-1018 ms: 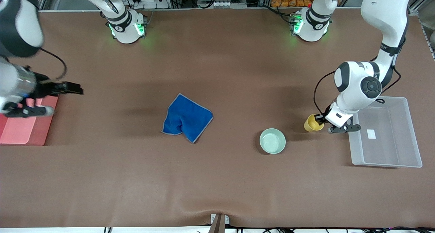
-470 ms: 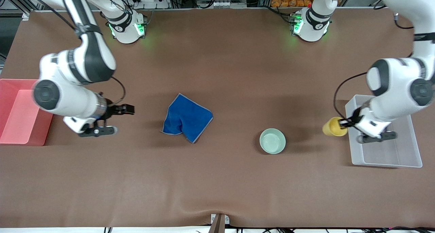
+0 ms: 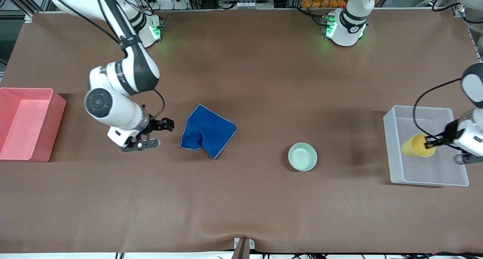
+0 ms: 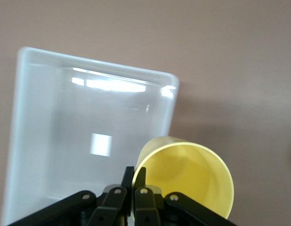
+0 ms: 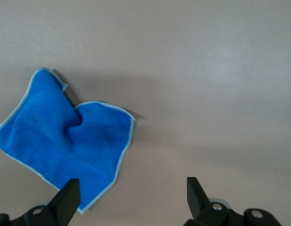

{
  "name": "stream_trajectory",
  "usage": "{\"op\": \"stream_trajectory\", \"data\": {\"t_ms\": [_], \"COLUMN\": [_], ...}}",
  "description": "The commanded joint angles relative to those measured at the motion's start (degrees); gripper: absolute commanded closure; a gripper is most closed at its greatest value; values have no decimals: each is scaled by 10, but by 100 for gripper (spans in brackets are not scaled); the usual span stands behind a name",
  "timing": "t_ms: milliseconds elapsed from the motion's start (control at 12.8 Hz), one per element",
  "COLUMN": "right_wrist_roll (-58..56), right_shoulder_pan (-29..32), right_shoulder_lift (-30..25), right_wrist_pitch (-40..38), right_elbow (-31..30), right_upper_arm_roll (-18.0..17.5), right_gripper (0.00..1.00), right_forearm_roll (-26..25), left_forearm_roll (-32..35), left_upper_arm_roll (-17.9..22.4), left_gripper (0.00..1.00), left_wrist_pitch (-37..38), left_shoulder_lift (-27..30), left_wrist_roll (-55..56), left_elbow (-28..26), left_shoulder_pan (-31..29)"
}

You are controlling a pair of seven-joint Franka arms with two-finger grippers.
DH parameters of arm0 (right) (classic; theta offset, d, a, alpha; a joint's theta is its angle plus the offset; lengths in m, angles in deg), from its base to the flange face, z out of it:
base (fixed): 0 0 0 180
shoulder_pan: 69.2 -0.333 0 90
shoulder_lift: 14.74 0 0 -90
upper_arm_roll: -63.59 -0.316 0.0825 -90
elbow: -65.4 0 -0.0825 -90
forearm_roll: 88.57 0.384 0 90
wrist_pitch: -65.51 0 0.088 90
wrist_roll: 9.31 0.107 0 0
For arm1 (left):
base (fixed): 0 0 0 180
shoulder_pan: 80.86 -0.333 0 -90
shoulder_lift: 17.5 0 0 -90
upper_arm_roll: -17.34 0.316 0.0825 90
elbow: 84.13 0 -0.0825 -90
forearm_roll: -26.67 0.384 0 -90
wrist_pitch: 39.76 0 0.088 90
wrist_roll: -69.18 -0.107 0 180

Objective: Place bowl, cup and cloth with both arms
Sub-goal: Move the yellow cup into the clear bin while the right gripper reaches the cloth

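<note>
Brown table (image 3: 241, 198), spanning the whole front view. Pink bin (image 3: 26, 123) at the edge by the right arm's end; clear bin (image 3: 426, 178) at the edge by the left arm's end.

Cloth (image 3: 207, 131) rumpled and folded over itself, mid-table, somewhat toward the right arm's end, clear of every edge. Bowl (image 3: 302, 157) upright and empty, resting between cloth and clear bin, a little nearer the front edge than the cloth, touched by nothing.

Cup (image 3: 417, 145) upright in the air, over the clear bin's interior, pinched by its wall: one finger inside the rim, one outside, left gripper (image 4: 134, 176) closed tight on that thin wall. Right gripper (image 3: 166, 124) well above bare table just beside the cloth, on the pink bin's side of it, fingers (image 5: 67, 197) spread wide with nothing between them.

Risks, as judged from here: released from this height, likely to roll or bounce against the bin wall and perhaps out; held only by a thin rim, liable to swivel or slip. Closing short of the cloth, or nipping one loose fold, apt to drag it across the table rather than lift it.
</note>
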State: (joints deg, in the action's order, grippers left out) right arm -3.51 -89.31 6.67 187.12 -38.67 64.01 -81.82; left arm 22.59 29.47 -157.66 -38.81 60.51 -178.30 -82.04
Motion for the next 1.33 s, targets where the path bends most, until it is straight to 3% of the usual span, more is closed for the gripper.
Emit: {"op": "stream_trajectory", "data": {"t_ms": [0,392,705,940,1253], "right_wrist_roll": [4,3,5,7,69], "right_shoulder_pan": [-25,-27,-53,-70,-109], "right_shoulder_lift": [17,18,42,61,97], "right_wrist_pitch": [25,26,52,78,107], "right_elbow": [3,3,5,4,3], "right_upper_arm_roll": [5,5,5,5,6], "right_gripper": [0,0,0,0,0], "right_forearm_roll": [10,10,10,10,10], "left_forearm_roll": [-9,-37,-39,-77,-85], "left_upper_arm_roll": [8,8,5,5,2], "left_gripper": [100,100,100,100,100], "left_wrist_pitch": [18,6,-20,-43,-54], "left_shoulder_lift": [-62,-129,-153,-169,-179], "left_wrist_roll": [-43,-82,-82,-91,-91], "left_elbow": [64,98,99,97,96], "left_shoulder_pan": [-28,-58,-59,-59,-54]}}
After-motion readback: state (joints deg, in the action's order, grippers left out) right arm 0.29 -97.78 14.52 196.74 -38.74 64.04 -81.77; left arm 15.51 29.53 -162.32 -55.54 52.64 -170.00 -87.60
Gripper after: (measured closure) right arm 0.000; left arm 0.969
